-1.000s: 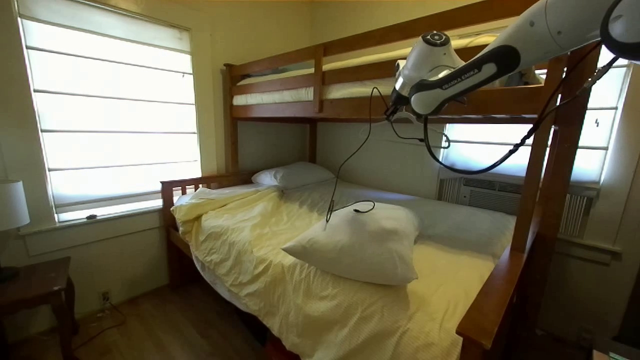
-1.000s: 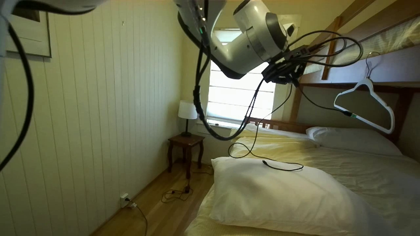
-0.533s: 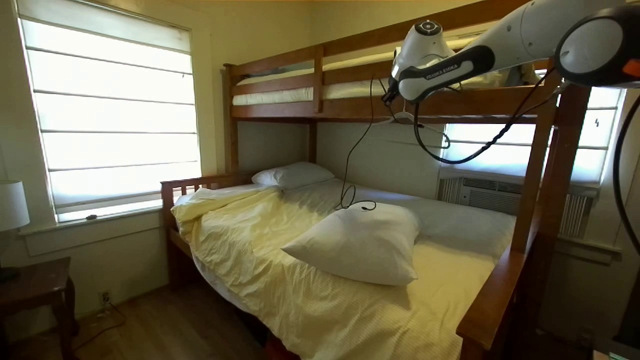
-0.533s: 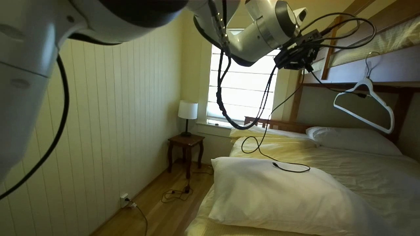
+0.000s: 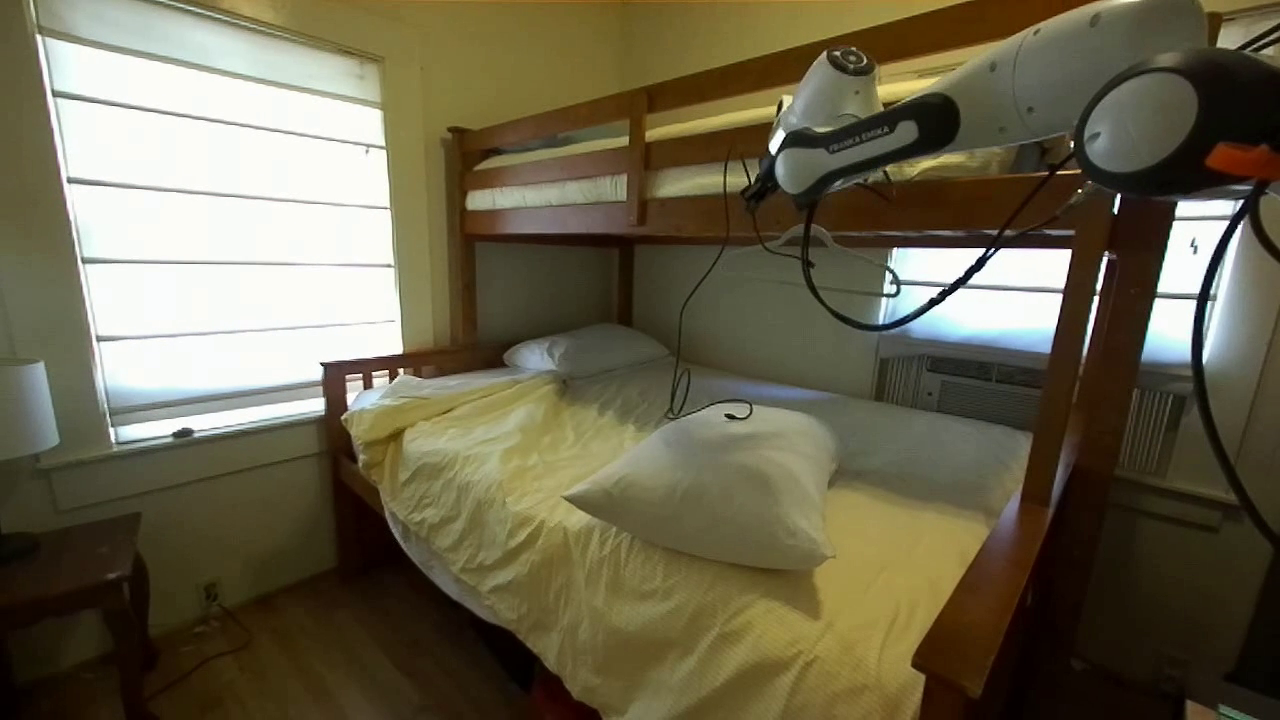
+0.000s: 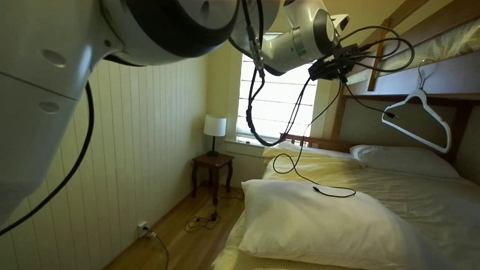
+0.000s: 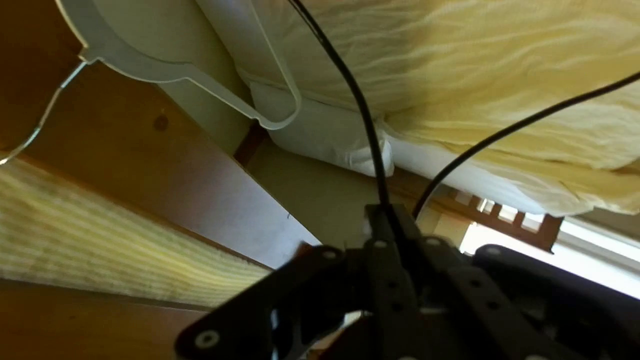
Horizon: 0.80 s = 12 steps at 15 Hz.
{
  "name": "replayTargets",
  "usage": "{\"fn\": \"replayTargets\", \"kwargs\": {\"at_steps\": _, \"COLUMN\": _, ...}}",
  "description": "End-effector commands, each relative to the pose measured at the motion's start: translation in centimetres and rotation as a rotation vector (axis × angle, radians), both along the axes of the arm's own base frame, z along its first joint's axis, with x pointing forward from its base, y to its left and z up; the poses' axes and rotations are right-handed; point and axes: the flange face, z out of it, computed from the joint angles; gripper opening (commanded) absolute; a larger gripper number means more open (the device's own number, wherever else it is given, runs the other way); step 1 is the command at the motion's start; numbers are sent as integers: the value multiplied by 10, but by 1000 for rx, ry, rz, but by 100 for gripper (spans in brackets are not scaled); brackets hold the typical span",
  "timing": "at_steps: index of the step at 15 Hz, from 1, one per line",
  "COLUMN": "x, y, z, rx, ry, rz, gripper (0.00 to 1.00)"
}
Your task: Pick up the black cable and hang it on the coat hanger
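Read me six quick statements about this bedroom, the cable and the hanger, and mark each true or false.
1. The gripper is shut on the black cable. True.
2. The hanger is hooked on the upper bunk. True.
3. The lamp stands on the floor. False: the lamp stands on a small table.
4. The black cable is draped over the hanger. False: it hangs from the gripper.
5. A white pillow lies on the lower bed. True.
6. The blanket is red. False: the blanket is yellow.

Matt coat hanger (image 7: 155,70), shiny metal hook (image 7: 62,86), smooth cable (image 7: 368,120), crumpled cloth bedspread (image 5: 480,470), glossy wooden bed frame (image 7: 215,190)
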Motion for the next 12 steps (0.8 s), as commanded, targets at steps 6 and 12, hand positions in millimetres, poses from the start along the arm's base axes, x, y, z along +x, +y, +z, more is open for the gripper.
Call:
{"fn": "replayTargets", "kwargs": {"at_steps": 6, "x": -19, "y": -41, "z": 9, "rx": 87, "ry": -180, "rz": 192, "gripper": 1}}
{"fn": "replayTargets", "kwargs": {"at_steps": 12, "x": -48, "y": -97, "z": 5, "rx": -40, "ry": -99, "rz": 74, "gripper": 1}}
